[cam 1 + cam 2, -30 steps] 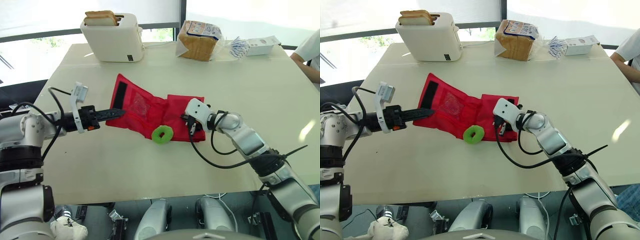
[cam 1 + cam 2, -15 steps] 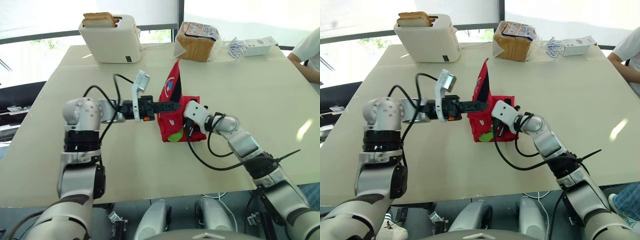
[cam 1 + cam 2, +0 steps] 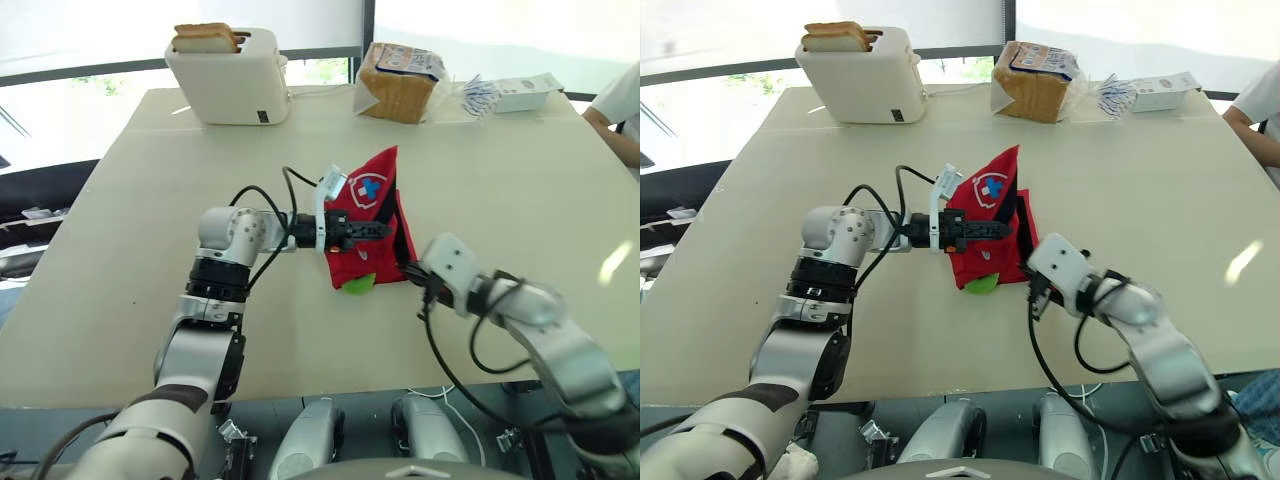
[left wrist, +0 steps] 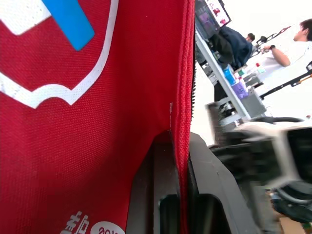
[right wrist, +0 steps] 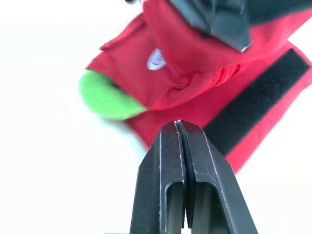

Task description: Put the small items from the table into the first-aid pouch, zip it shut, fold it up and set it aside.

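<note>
l gripper [image 3: 1002, 228], pinching pouch [image 3: 365, 193] flap, has folded it over at table [image 3: 500, 180] centre; r gripper [image 5: 178, 125], closed empty, backed off; green ring [image 3: 358, 283] pokes out, so unpacked

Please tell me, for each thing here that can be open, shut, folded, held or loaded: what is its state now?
First-aid pouch: partly folded, one flap held upright.
Green ring: sticking out from the pouch's fold, not enclosed.
Left gripper: shut on the pouch's edge.
Right gripper: shut, empty, apart from the pouch.
Toaster: bread slices standing up in its slots.
</note>
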